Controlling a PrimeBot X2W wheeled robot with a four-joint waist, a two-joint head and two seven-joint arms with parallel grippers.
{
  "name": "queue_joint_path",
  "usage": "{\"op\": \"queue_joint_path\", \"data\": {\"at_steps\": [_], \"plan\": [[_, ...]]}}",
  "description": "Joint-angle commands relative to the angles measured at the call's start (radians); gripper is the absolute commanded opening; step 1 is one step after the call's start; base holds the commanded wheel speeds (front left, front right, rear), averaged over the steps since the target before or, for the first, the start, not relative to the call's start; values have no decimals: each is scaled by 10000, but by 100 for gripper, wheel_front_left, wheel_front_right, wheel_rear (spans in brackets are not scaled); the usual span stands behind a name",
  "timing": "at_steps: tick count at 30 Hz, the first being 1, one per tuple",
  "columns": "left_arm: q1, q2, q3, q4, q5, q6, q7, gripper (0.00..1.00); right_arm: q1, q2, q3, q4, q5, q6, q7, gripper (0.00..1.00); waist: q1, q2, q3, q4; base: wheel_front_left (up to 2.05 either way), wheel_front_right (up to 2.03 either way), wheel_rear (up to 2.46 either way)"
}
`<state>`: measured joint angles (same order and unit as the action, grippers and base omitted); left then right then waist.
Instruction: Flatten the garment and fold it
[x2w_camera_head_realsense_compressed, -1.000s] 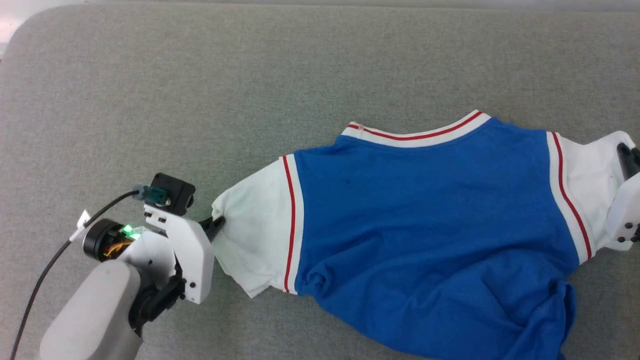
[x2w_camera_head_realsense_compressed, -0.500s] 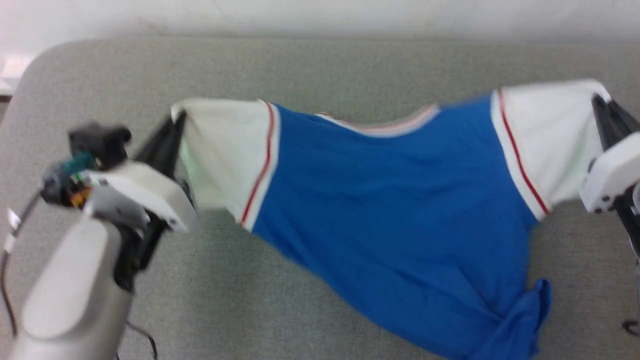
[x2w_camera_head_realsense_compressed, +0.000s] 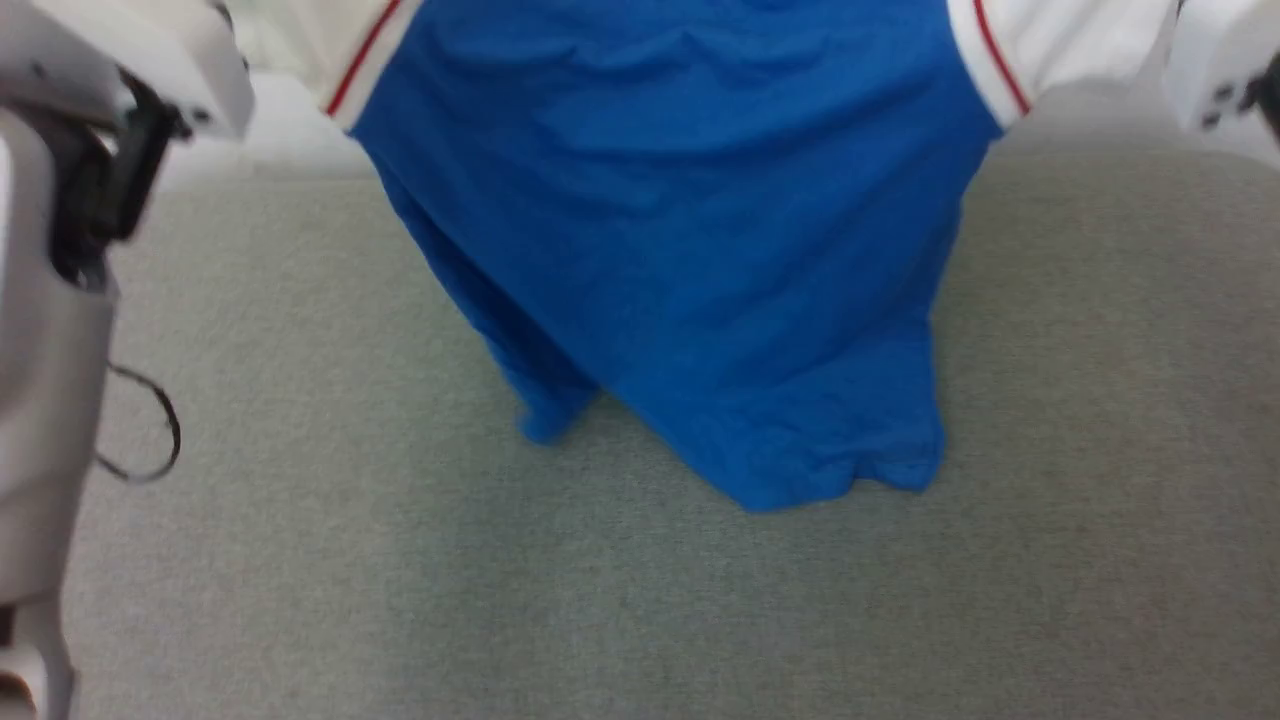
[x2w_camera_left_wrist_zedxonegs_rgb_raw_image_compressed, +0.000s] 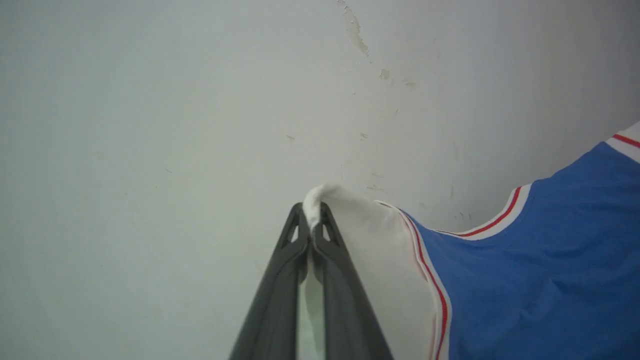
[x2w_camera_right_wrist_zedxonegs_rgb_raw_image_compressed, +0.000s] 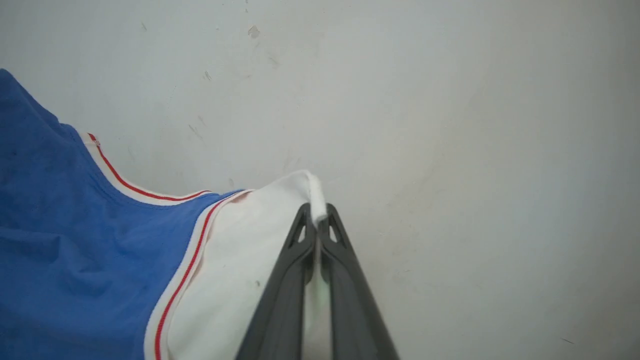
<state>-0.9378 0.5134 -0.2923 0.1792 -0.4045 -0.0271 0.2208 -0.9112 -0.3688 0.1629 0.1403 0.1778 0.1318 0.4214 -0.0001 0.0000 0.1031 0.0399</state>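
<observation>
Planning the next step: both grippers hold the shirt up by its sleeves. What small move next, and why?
Probably keep raising the shirt, to hang it clear of the table before laying it flat: left gripper and right gripper hold it aloft; its hem hangs down loosely.

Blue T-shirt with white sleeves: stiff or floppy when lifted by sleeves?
Likely floppy: the bright blue soft-fabric T-shirt hangs in folds between left gripper and right gripper. Probably light: sleeve-tip pinches carry it. Loose hem may land creased.

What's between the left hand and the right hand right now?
The garment, its blue body hanging between them in the head view. The wrist views show the left hand and right hand each pinching one end of it.
</observation>
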Motion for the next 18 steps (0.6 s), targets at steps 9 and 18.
{"op": "queue_joint_path", "data": {"at_steps": [9,18], "plan": [[-2136,160,-7,522,-317,-379,1322,0,-2443,-214,1154,1153,403,-11,206,0,1,0,-133,-722,0,0,0],[-3434,-11,274,800,-523,173,2118,0,-3908,-36,1490,1762,668,-11,924,0,1,0,1348,-942,0,0,0]]}}
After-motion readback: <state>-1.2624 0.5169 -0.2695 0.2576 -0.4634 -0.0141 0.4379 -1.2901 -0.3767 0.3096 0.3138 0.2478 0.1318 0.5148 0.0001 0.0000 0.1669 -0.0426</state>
